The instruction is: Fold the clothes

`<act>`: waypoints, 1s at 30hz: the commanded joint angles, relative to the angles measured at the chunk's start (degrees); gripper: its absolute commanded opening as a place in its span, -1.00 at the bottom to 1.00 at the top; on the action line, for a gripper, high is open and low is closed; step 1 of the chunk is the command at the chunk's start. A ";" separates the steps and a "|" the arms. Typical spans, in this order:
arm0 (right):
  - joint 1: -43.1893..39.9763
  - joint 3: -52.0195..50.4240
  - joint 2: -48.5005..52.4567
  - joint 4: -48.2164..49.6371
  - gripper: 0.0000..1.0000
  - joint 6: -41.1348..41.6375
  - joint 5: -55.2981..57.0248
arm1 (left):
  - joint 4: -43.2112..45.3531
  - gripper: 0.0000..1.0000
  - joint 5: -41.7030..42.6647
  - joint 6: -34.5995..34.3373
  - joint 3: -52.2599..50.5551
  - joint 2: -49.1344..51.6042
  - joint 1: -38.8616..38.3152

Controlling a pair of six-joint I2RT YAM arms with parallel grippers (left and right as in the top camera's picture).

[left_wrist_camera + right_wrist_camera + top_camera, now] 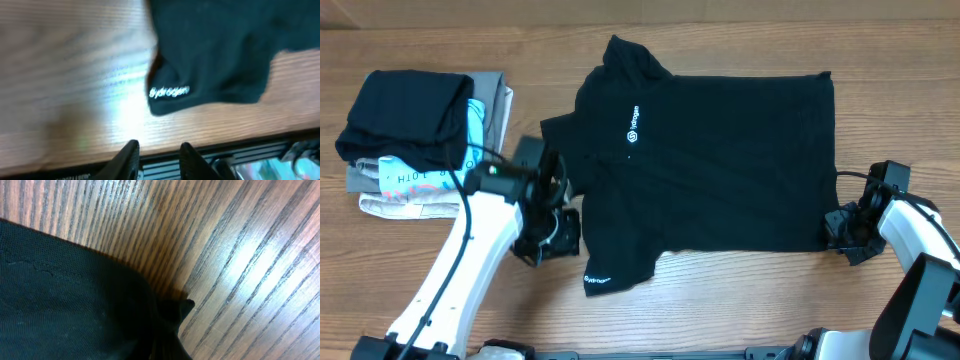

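**A:** Black T-shirt (720, 160): spread flat, logo (632, 133) up, on the tabletop (720, 315). Soft, light, floppy; bound to sag and crease.

**B:** Where to grip?

**A:** Corners and hems. Right pincer (847, 228) clenched, seemingly on the bottom hem corner (172, 311). Left pincer (159, 148) parted, empty, just short of the lettered sleeve hem (170, 92).

**B:** Pinch there next, then lift both ends together, low.

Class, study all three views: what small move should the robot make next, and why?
Probably ease the left gripper forward and close on the lettered sleeve. Its fingers are apart, short of the fabric, while the right gripper seems shut on a hem corner of the T-shirt.
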 commanded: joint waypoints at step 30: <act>-0.17 -1.53 0.17 1.22 -0.92 -0.42 -0.70 | 23.43 0.06 -6.62 -17.35 -19.08 5.44 -13.11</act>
